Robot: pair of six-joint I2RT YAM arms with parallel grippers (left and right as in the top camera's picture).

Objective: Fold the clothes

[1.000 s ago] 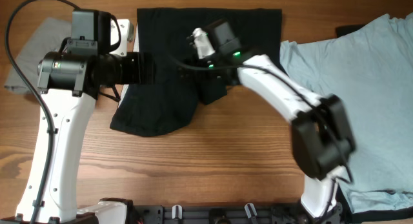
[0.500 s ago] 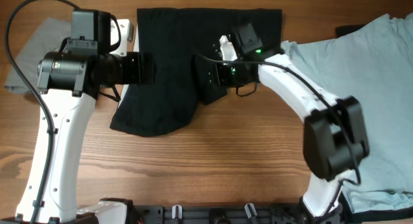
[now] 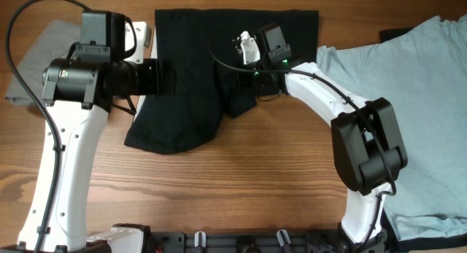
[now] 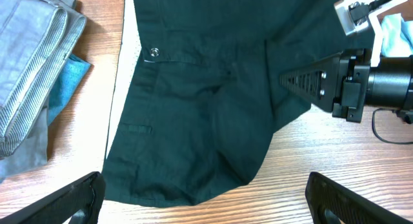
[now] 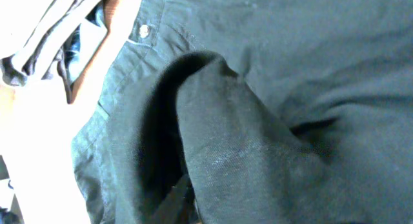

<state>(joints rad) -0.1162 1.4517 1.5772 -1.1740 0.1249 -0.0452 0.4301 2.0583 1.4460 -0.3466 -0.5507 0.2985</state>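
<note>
Black cloth (image 3: pixel 190 100) lies spread at the top middle of the wooden surface (image 3: pixel 255 187), with its lower hem bunched toward the left arm. Its metal button (image 4: pixel 153 53) sits near its left edge.

Right pincer (image 4: pixel 284 77) reaches in from the right, low over the cloth, and is clamped on a raised fold of it. The right wrist view shows that fold as a ridge running straight down into the fingers. The cloth hides most of them, and only a dark sliver shows at the bottom edge. From overhead, the fold reads as a flap (image 3: pixel 237 92) doubled over the middle of the cloth.

Left pincer (image 4: pixel 203 182) is wide apart and holds nothing. Its two fingers sit at the bottom corners of the left wrist view, above the cloth's lower hem. I can't tell whether they touch the fabric.

Grey trousers (image 3: pixel 29 56) are folded at the far left, partly under the left arm and just beside the black cloth's left edge. A bit of teal fabric (image 4: pixel 64 82) pokes out from under them.

Light blue T-shirt (image 3: pixel 408 85) is spread on the right side. Its near corner meets the black cloth's right edge, and the right arm crosses over it.
</note>
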